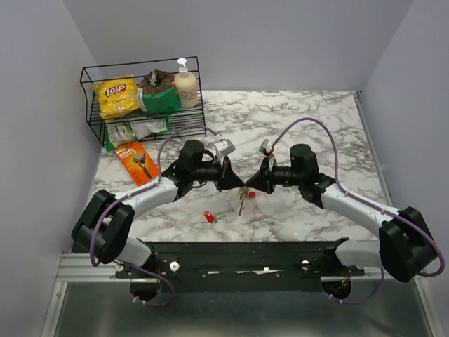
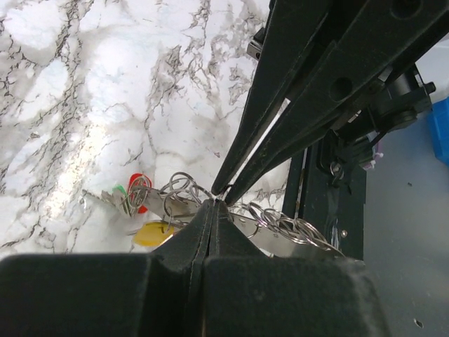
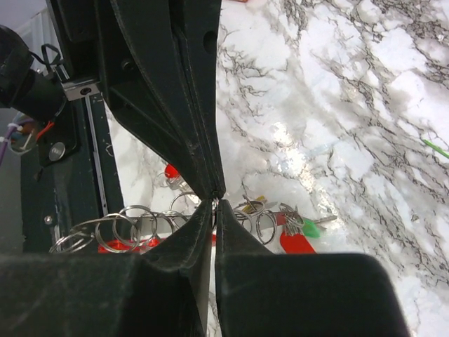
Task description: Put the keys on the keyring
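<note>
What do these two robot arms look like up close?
The left arm and right arm have pale grey links between chunky black joints. A thin purple cable loops along each. The fingers are black, tapering wedges.

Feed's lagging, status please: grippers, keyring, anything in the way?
Left gripper, right gripper shut on keyring, tip to tip. Keys bunched at one end. Red key loose on table; nothing blocking.
</note>
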`<move>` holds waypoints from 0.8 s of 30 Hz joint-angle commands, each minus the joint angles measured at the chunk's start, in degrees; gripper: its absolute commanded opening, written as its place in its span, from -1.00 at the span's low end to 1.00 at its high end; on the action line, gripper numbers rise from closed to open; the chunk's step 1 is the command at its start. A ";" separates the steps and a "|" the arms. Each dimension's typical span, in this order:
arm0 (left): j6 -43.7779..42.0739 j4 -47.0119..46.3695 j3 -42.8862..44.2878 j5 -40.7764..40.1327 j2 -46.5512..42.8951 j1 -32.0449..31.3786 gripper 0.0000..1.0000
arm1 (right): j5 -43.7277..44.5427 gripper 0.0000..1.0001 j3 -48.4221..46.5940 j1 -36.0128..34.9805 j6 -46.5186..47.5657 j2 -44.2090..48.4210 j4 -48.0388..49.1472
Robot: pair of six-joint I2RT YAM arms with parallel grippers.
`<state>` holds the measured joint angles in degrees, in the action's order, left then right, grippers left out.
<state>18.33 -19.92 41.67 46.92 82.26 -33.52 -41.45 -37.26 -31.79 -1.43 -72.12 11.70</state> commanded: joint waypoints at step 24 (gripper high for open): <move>-0.13 -0.12 -3.96 -18.44 -10.54 2.84 0.16 | 0.14 -0.99 -7.31 -0.29 6.44 0.04 -4.85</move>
<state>18.87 -19.27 38.57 33.56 74.00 -32.08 -40.73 -43.90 -31.81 1.87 -73.78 6.72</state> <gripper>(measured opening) 0.506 0.012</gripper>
